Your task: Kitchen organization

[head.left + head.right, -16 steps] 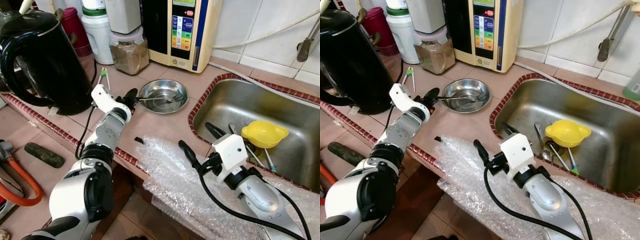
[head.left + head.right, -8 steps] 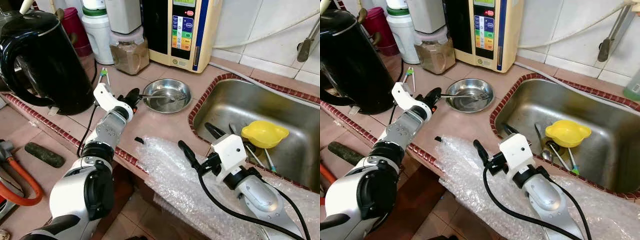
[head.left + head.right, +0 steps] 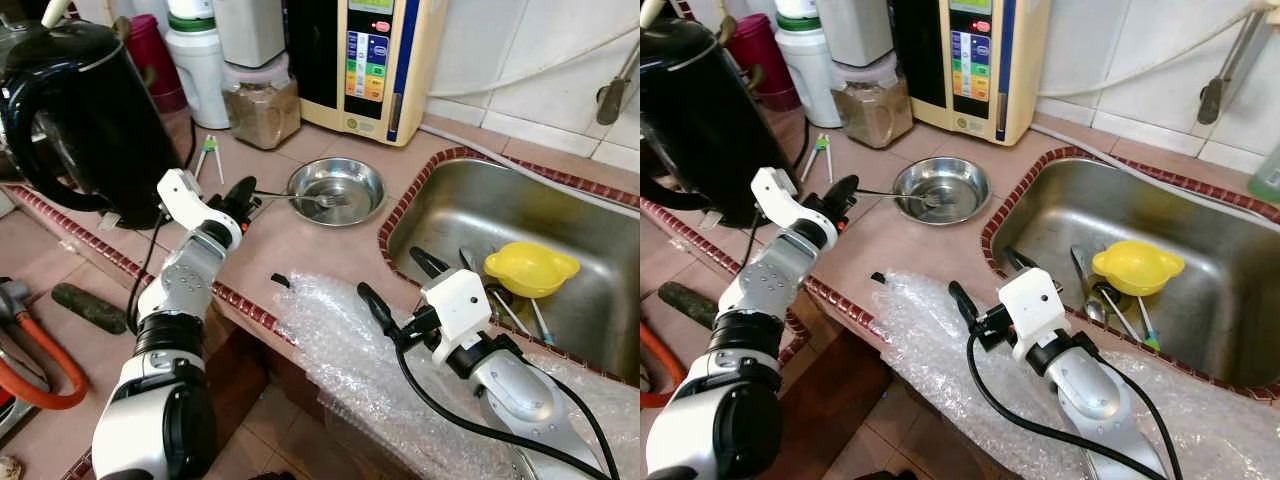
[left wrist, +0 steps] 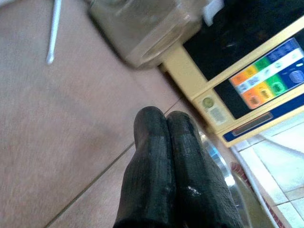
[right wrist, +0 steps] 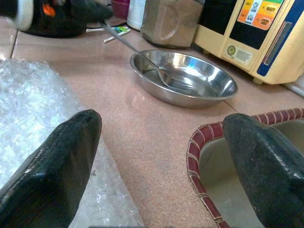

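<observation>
Silver fork held over a metal bowl

Left gripper [image 3: 243,192] has its jaws clenched on the handle of the fork [image 3: 300,197], whose prongs rest in the steel bowl [image 3: 336,190] on the tabletop [image 3: 300,250], likely to drop it there or lift it out. Right gripper [image 3: 398,292] hangs over the bubble wrap [image 3: 340,350] by the sink [image 3: 500,215], jaws spread wide and holding nothing. Spoons in the sink are partly hidden under a yellow bowl [image 3: 530,268].

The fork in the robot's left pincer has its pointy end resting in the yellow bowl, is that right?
Not quite. The left pincer does hold the fork, but its pointy end rests in the steel bowl on the counter, as the left eye view shows. The yellow bowl sits apart, in the sink.
</observation>
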Robot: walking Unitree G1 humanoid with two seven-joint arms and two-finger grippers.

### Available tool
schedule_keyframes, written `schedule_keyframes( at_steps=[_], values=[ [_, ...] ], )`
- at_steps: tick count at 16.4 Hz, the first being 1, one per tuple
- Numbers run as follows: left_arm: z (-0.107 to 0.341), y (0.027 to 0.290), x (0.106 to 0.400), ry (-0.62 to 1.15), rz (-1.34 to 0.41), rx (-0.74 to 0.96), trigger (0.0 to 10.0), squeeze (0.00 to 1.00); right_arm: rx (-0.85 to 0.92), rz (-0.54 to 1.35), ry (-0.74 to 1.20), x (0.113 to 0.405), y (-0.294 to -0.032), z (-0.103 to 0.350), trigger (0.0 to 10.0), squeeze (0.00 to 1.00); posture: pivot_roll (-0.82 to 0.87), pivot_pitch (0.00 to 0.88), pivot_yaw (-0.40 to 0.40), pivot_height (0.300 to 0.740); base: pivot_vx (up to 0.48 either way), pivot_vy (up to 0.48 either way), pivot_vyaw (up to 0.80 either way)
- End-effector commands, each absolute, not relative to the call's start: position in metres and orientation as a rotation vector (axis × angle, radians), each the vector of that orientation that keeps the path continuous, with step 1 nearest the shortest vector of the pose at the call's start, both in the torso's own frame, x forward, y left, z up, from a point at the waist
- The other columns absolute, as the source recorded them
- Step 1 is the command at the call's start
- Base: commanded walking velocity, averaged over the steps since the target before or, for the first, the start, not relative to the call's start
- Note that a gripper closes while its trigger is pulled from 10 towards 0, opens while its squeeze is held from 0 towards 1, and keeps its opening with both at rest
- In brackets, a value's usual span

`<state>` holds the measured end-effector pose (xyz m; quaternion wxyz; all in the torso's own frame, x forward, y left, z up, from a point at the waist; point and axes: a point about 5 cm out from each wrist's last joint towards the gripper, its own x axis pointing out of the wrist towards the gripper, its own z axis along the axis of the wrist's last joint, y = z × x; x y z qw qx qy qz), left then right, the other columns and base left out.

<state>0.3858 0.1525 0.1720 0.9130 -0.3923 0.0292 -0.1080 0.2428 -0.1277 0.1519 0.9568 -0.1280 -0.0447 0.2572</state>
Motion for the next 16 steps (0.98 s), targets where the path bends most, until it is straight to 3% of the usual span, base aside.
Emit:
schedule_keyframes(
  at_steps=[1, 7, 12, 14, 15, 16],
  values=[
    [0.180, 0.153, 0.384, 0.032, -0.257, -0.772, 0.0, 0.00, -0.269, 0.532, -0.106, 0.244, -0.128, 0.155, 10.0, 0.00, -0.08, 0.083, 0.081, 0.740, 0.000, 0.000, 0.00],
    [0.226, 0.107, 0.361, -0.122, -0.600, -0.587, 0.0, 0.00, -0.410, 0.582, -0.167, 0.254, -0.125, 0.161, 10.0, 0.00, -0.08, 0.074, 0.081, 0.740, 0.000, 0.000, 0.00],
    [0.233, 0.089, 0.354, -0.114, -0.680, -0.570, 0.0, 0.00, -0.497, 0.639, -0.203, 0.265, -0.121, 0.165, 10.0, 0.00, -0.08, 0.068, 0.089, 0.740, 0.000, 0.000, 0.00],
    [0.226, 0.096, 0.356, -0.111, -0.623, -0.526, 0.0, 0.00, -0.496, 0.629, -0.209, 0.267, -0.123, 0.166, 10.0, 0.00, -0.07, 0.067, 0.087, 0.740, 0.000, 0.000, 0.00],
    [0.221, 0.107, 0.361, -0.109, -0.531, -0.503, 9.7, 0.00, -0.494, 0.625, -0.208, 0.267, -0.124, 0.165, 10.0, 0.00, -0.07, 0.067, 0.087, 0.740, 0.000, 0.000, 0.00],
    [0.218, 0.112, 0.364, -0.108, -0.482, -0.493, 9.7, 0.00, -0.493, 0.623, -0.208, 0.267, -0.124, 0.165, 10.0, 0.00, -0.07, 0.067, 0.087, 0.740, 0.000, 0.000, 0.00]
  ],
)
